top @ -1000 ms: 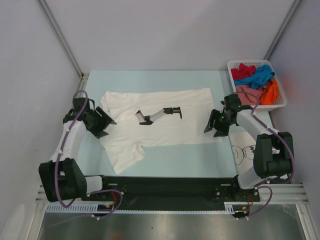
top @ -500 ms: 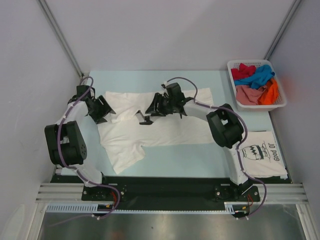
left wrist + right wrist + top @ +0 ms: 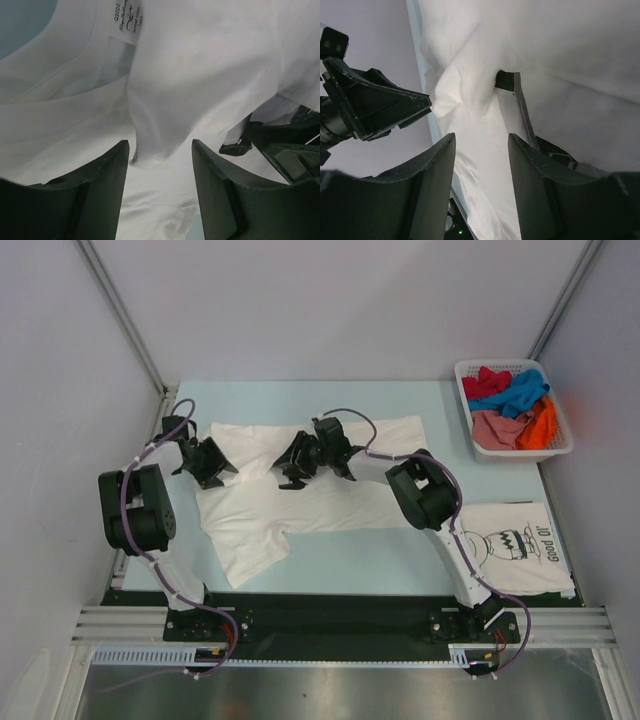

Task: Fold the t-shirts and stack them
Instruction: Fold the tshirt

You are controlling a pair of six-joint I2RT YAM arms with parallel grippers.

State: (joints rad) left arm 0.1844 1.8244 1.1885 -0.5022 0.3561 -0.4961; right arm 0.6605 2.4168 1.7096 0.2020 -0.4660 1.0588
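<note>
The white t-shirt [image 3: 345, 502] lies spread on the pale blue table, one sleeve pointing toward the near edge. My left gripper [image 3: 212, 462] is open at its left shoulder. In the left wrist view [image 3: 160, 167] a raised fold of the shirt [image 3: 200, 60] hangs between the fingers, with the neck label [image 3: 127, 17] above. My right gripper [image 3: 300, 458] is open over the shirt's upper middle. In the right wrist view [image 3: 480, 160] its fingers straddle flat cloth [image 3: 560, 50]. A folded white shirt with black cartoon print [image 3: 515, 545] lies at the near right.
A white lattice basket [image 3: 466, 371] at the far right holds red, blue, pink and orange shirts. A black-and-grey print shows on the shirt under the right gripper. Grey walls close in both sides.
The right arm has swung from the right side near the basket across to the shirt's middle, uncovering the folded shirt. The left gripper has come down at the shirt's left shoulder.
</note>
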